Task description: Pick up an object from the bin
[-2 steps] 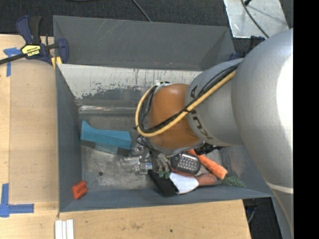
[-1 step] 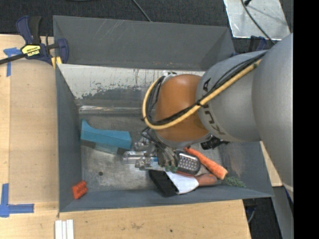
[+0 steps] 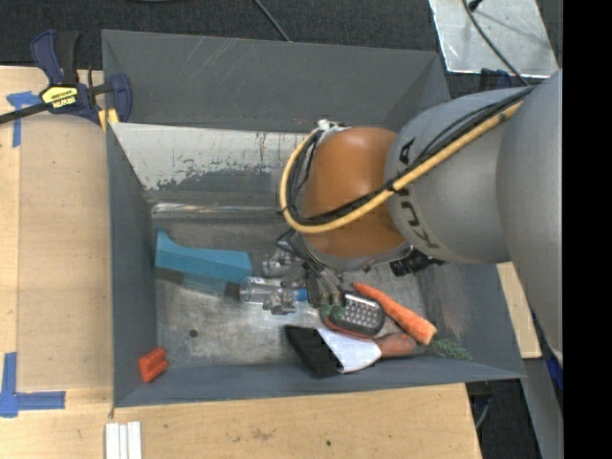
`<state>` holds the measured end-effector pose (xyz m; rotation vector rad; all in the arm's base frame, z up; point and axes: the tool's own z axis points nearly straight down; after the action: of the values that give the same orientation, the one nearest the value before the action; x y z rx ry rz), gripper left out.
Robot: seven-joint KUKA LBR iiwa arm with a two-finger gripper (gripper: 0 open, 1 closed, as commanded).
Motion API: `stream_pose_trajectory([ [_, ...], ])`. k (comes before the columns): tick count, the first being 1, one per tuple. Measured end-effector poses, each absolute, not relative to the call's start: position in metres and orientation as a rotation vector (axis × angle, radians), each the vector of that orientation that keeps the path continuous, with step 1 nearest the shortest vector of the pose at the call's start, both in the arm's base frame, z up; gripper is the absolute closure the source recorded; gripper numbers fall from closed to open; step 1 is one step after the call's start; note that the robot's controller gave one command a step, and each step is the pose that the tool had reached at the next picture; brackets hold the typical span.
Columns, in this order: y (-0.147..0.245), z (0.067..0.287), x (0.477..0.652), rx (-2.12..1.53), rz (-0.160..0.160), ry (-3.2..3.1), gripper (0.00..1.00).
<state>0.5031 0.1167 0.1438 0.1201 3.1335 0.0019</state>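
Note:
My gripper (image 3: 275,290) hangs low over the middle of the bin floor, below the arm's orange cover. Its metal tip is just right of a blue block (image 3: 199,263) that lies at the left of the floor; I cannot tell whether they touch. Right of the gripper lies a dark oval thing with a red rim and a grey grid face (image 3: 356,316). An orange carrot (image 3: 400,317) lies aslant beside it. A black and white soft thing (image 3: 327,350) lies in front of the gripper near the bin's front wall.
A small orange-red piece (image 3: 152,362) sits alone in the front left corner. The arm and its cover hide the right back part of the floor. Bare floor shows between the blue block and the orange-red piece.

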Motion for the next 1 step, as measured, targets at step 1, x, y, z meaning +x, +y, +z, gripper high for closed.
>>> stream_pose_trajectory([
  [1,0.1148,0.1349,0.5043,0.117,-0.003,3.143,1.0],
])
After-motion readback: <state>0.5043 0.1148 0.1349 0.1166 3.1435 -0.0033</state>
